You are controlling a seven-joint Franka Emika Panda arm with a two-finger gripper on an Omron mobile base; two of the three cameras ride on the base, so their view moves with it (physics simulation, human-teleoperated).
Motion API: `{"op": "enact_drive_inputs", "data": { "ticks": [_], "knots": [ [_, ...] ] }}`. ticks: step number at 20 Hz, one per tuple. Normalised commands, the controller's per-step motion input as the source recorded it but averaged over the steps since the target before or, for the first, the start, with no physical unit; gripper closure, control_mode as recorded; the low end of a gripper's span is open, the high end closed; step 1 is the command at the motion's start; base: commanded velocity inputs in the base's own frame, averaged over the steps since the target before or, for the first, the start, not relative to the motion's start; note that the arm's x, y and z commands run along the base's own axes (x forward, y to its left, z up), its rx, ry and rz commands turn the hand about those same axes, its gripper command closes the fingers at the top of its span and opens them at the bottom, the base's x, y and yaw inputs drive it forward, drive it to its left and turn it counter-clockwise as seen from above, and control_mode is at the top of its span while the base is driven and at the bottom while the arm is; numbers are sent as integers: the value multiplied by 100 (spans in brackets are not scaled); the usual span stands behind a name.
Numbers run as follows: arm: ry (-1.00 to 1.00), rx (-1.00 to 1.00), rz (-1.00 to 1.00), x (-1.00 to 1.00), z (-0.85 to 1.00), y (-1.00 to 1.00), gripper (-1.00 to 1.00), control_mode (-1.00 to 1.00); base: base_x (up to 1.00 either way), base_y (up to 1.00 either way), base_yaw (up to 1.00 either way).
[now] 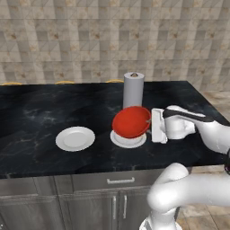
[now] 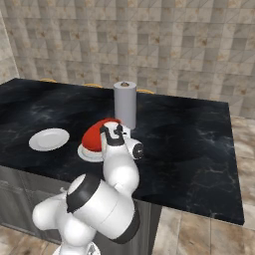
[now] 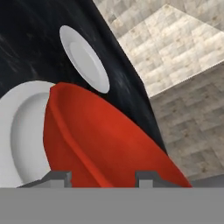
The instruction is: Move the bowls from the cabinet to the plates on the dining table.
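Holding the glossy bright red round bowl (image 1: 131, 121) by its rim, the hand (image 1: 155, 126) stands at the bowl's right side above the black white-veined marble tabletop (image 1: 36, 112). The jaws are partly closed, one finger inside and one outside the rim as the hand view suggests, so the hand grips the red bowl. The bowl is over the nearer small flat white plate (image 1: 128, 139), and its lower edge seems to touch this plate or to be just above it; the pictures do not make it sure.

The bowl is tilted, not upright. Its opening looks up and toward the left base camera, the rim near the hand is higher and the far rim is lower. A round bowl has no real long axis; its axis of symmetry leans away from the vertical.

What could go wrong: if the hand opens now, the bowl may rock or roll off the plate, because it is wider than the plate and sits inclined. It could also push the plate sideways. The grey upright paper towel roll (image 1: 133, 89) stands just behind the bowl, and a wide swing may knock it.

The second white plate (image 1: 75, 138) lies free to the left, well apart.
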Motion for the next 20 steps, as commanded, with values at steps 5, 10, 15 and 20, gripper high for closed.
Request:
{"op": "enact_drive_inputs", "data": {
  "ticks": [5,10,15,20],
  "knots": [
    [0,0,8,11,-22,0,100,-100,0,0,0],
    [0,0,9,22,-26,0,100,-100,0,0,0],
    [0,1,5,47,-17,0,100,-100,0,0,0],
    [0,7,2,21,0,0,100,-100,0,0,0]
  ]
}}
